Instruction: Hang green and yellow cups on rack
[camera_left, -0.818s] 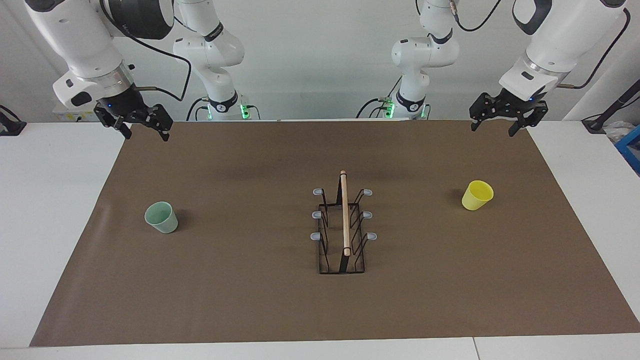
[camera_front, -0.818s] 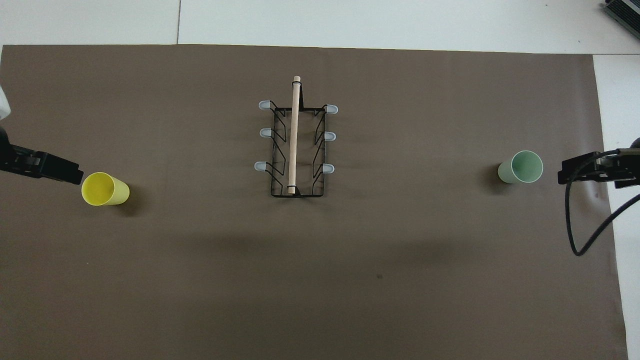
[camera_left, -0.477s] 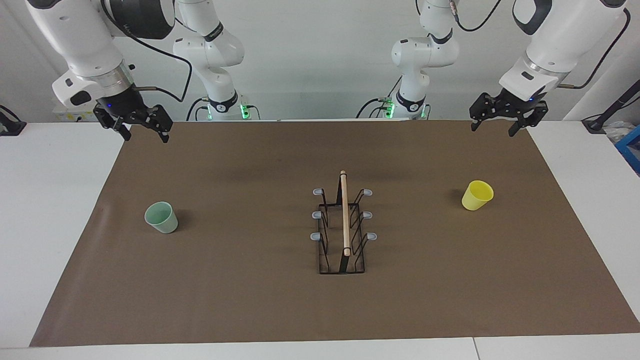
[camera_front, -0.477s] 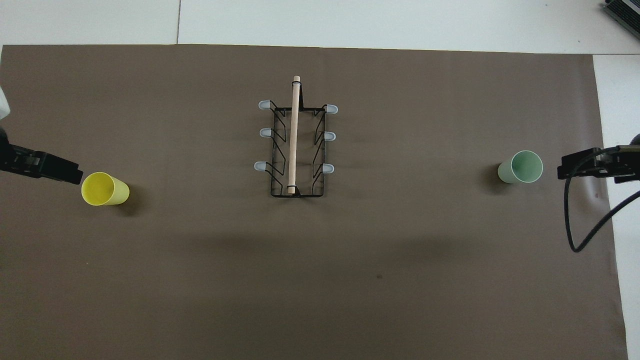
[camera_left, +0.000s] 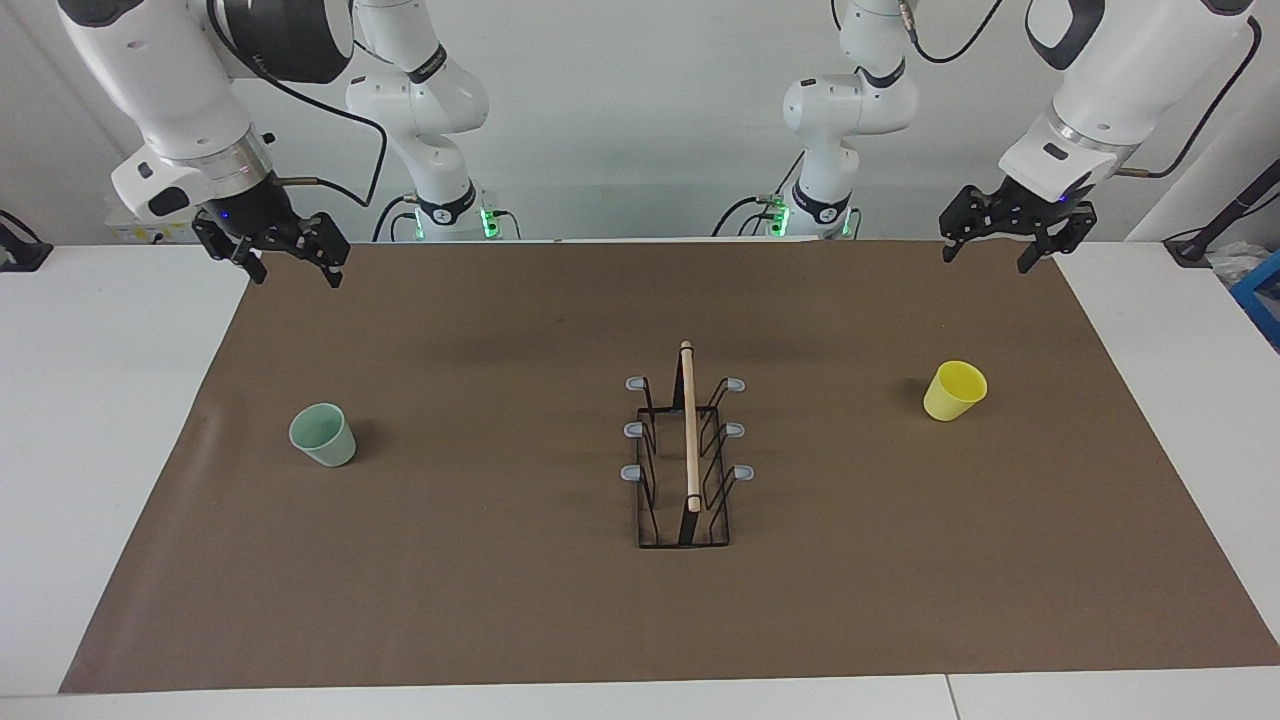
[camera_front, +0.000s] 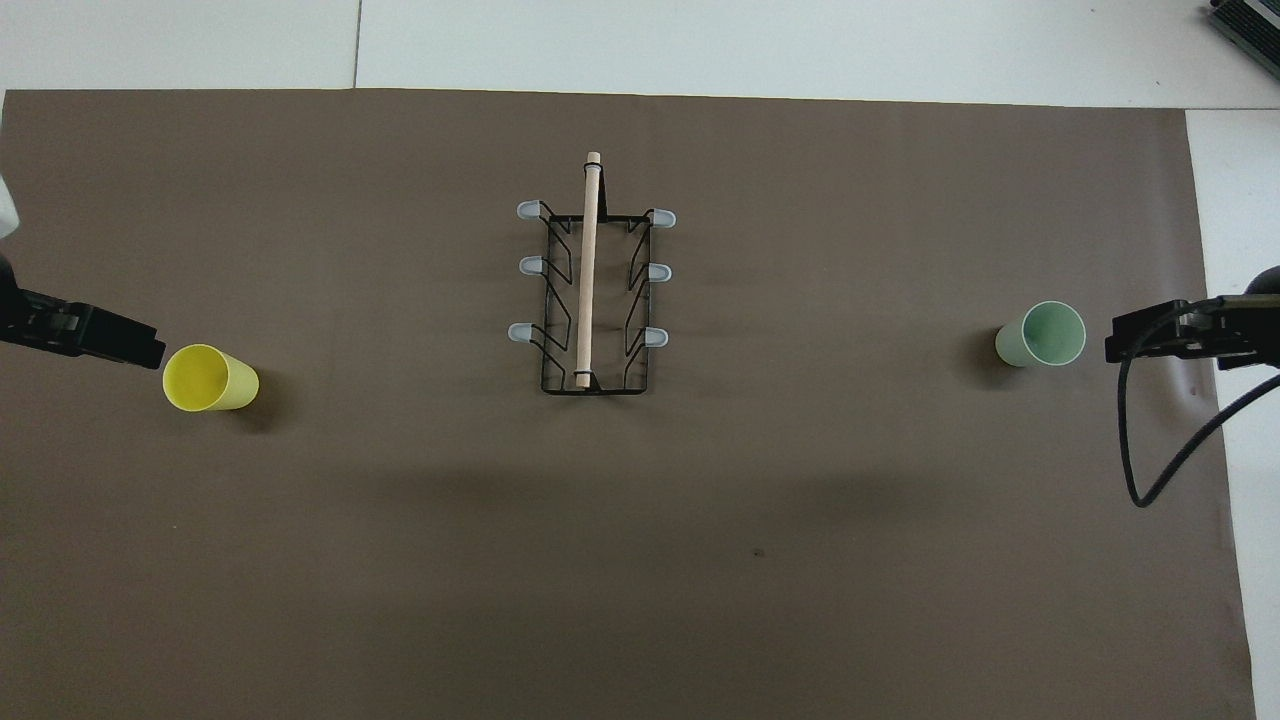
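Note:
The mint green cup (camera_left: 323, 434) stands upright on the brown mat toward the right arm's end; it also shows in the overhead view (camera_front: 1041, 334). The yellow cup (camera_left: 954, 390) stands upright toward the left arm's end, also in the overhead view (camera_front: 209, 378). The black wire rack (camera_left: 690, 440) with its wooden rod and grey-tipped pegs stands mid-mat, with no cup on it (camera_front: 588, 280). My right gripper (camera_left: 293, 270) hangs open and empty over the mat's corner nearest the robots, apart from the green cup. My left gripper (camera_left: 985, 258) hangs open and empty over the mat's edge, apart from the yellow cup.
The brown mat (camera_left: 500, 580) covers most of the white table (camera_left: 100, 400). A black cable (camera_front: 1160, 470) loops down from the right arm's wrist over the mat's edge. A blue object (camera_left: 1262, 300) sits at the table edge at the left arm's end.
My right gripper has shifted slightly toward the green cup. The left gripper, the cups and the rack have not moved.

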